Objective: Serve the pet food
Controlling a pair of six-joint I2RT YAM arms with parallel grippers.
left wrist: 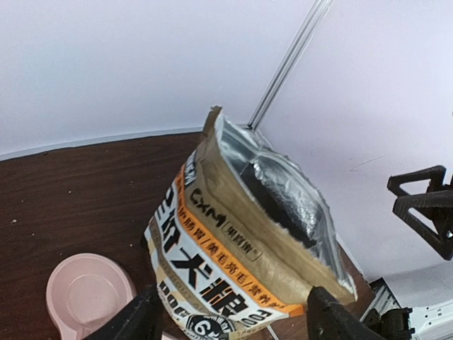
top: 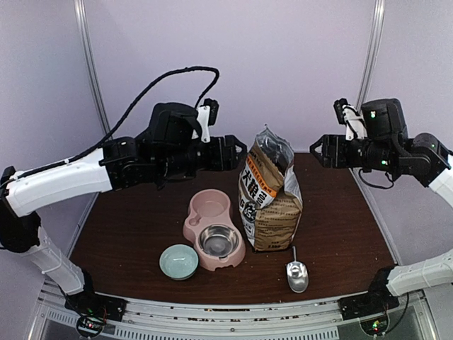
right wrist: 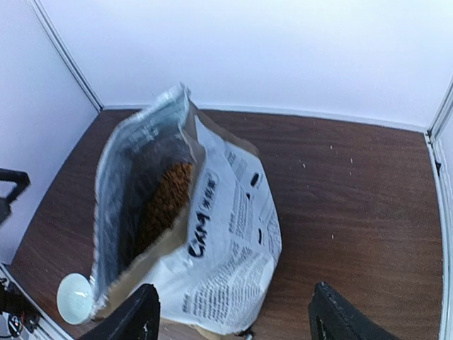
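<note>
The pet food [right wrist: 166, 198] shows as reddish-brown kibble inside the open mouth of the paper bag [right wrist: 226, 241], which stands upright mid-table [top: 272, 198]. My left gripper [top: 239, 152] hovers in the air to the left of the bag's top, open and empty. In the left wrist view its fingers [left wrist: 134, 315] frame the bag [left wrist: 241, 241] from a distance. My right gripper [top: 316, 151] hangs to the right of the bag's top, also open with nothing in it [right wrist: 233, 319]. Neither gripper touches the bag.
A pink double bowl [top: 212, 227] with a steel insert [top: 218, 241] sits left of the bag. A small pale-green bowl [top: 178, 261] lies in front of it. A metal scoop [top: 296, 275] rests near the front edge of the brown table [top: 141, 234].
</note>
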